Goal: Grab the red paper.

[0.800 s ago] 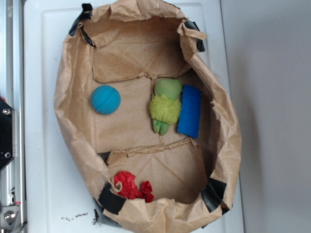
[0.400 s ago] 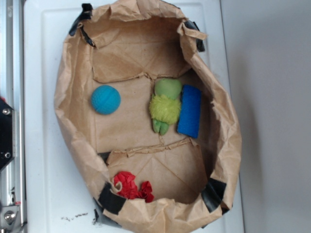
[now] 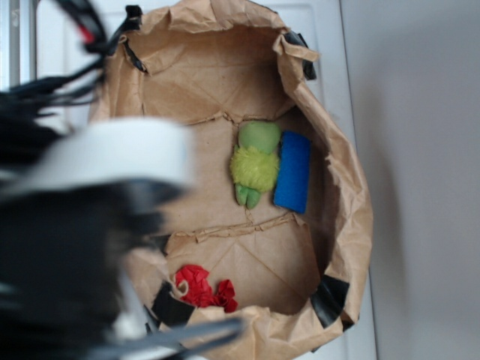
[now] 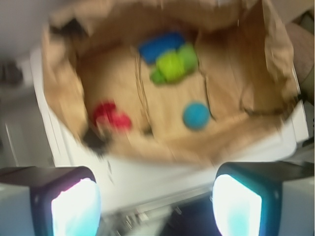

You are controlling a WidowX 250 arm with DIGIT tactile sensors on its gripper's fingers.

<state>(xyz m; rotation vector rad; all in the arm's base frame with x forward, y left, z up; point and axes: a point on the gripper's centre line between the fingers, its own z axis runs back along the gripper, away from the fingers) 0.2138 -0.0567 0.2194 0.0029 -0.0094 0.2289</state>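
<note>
Exterior view: the brown paper bag (image 3: 341, 202), rolled open and lying on a white tabletop (image 3: 330, 45), takes up most of the frame. Black tape patches (image 3: 330, 300) sit on the bag rim.

Red paper (image 3: 201, 287): crumpled wad on the bag floor, in the near-edge section of the bag, just beside a black tape patch on the rim. It touches no other object. In the wrist view the red paper (image 4: 110, 116) lies at the left side of the bag floor, blurred.

Other contents, placed relative to the bag: green plush toy (image 3: 253, 165) near the middle of the floor, with a blue block (image 3: 293, 172) touching its right side. Blue ball (image 4: 197, 116) shows only in the wrist view, right of centre on the bag floor, well apart from the red paper.

Robot arm (image 3: 82, 225): large, blurred black-and-white mass covering the left part of the exterior frame and hiding that side of the bag.

Tool (image 4: 156, 196): both fingers (image 4: 74, 204) show at the lower edge of the wrist view, spread wide apart, nothing between them. It sits outside the bag rim, above the white tabletop, well apart from the red paper.
</note>
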